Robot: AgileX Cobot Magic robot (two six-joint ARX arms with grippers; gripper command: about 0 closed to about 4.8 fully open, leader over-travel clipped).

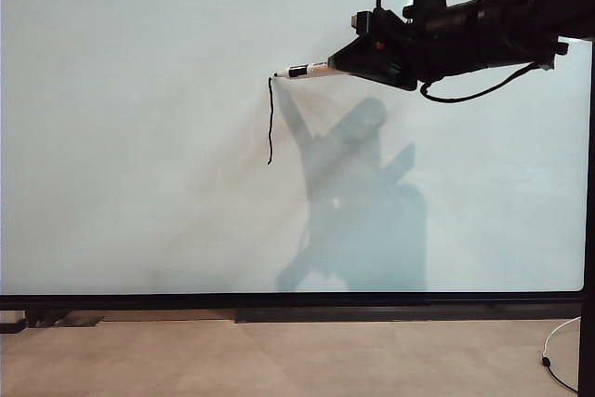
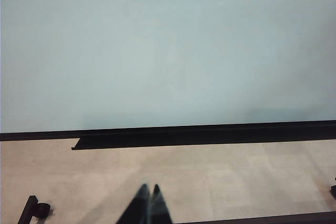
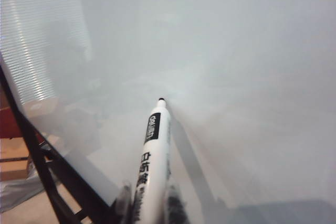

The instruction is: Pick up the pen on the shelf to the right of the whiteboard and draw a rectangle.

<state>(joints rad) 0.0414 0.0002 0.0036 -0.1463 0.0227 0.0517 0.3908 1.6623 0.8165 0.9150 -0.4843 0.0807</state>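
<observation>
Holding the pen [image 1: 309, 70] in my right gripper [image 1: 346, 62], jaws clenched on the barrel, tip at the board [image 1: 139, 183] atop one drawn stroke [image 1: 271, 123] (rectangle barely begun). Risk: tip lifting, breaking the line. Left gripper [image 2: 148, 190] idle well above the floor, pinched closed.

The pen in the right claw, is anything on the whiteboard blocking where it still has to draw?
Nothing visible does. The right claw holds the pen with its tip at the top of the one drawn line, and the whiteboard around it is bare. The left claw is shut, well above the floor, away from the board.
</observation>
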